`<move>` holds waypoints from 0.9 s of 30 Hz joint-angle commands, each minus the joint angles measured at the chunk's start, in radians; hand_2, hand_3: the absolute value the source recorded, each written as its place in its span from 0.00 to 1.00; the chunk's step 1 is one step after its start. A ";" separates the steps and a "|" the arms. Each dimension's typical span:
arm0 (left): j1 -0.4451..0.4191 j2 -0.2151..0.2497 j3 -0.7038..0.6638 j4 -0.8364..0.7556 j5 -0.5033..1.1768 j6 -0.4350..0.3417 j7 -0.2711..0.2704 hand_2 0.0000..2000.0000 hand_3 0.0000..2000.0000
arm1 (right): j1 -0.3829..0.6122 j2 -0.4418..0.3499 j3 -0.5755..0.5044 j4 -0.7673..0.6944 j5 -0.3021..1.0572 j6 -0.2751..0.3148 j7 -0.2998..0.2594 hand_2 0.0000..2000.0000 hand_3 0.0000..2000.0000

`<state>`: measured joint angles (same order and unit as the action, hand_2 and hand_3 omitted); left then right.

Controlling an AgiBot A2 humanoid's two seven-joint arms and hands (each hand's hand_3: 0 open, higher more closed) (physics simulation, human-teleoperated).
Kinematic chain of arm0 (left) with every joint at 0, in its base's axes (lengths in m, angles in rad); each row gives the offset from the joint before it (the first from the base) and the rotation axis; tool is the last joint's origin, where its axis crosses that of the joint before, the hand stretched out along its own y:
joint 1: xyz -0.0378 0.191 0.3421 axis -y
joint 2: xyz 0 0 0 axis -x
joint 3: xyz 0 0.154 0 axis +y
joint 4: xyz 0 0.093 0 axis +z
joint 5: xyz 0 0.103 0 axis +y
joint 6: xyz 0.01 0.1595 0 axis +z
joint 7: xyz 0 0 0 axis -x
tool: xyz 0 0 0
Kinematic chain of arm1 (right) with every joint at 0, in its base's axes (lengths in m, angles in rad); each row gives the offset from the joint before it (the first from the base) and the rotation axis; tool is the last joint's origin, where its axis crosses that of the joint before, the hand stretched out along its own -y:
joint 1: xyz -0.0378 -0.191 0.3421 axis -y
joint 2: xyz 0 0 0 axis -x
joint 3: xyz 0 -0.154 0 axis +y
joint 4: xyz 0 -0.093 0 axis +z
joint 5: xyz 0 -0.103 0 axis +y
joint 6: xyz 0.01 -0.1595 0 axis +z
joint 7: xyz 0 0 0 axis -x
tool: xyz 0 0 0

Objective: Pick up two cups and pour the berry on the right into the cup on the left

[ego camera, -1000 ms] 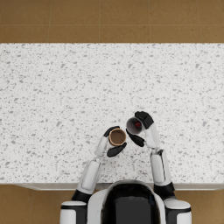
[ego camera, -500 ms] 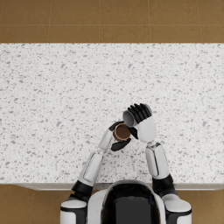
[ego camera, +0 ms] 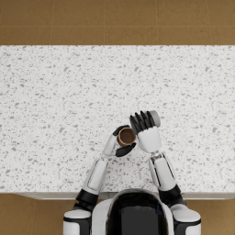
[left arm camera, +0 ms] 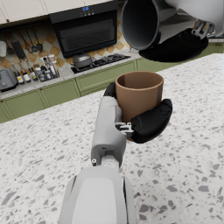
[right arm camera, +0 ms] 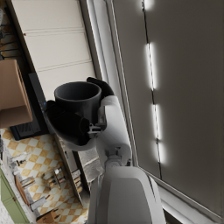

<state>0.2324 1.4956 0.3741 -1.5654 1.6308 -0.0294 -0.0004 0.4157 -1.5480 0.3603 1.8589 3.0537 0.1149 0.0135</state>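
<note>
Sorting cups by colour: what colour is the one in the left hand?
Brown cup; clearest in the left wrist view.

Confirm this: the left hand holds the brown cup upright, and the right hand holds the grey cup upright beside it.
Not quite. The right hand holds the grey cup tipped over above the brown cup, mouth toward it, as the left wrist view shows. The left hand does hold the brown cup upright.

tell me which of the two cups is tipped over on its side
The grey cup in the right hand, tipped above the upright brown cup.
</note>
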 commanded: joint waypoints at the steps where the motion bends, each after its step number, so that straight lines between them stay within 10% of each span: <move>1: 0.017 0.010 -0.010 0.000 0.000 0.000 0.000 1.00 0.64 | 0.012 -0.011 0.021 0.029 0.032 -0.001 0.000 1.00 0.64; 27: 0.024 0.039 -0.033 0.035 0.000 -0.004 0.000 1.00 0.64 | -0.047 0.002 0.105 0.055 0.766 -0.007 0.001 1.00 0.64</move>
<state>0.2547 1.5347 0.3392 -1.5318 1.6307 -0.0334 -0.0006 0.3645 -1.5437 0.4673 1.9173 3.8244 0.1081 0.0146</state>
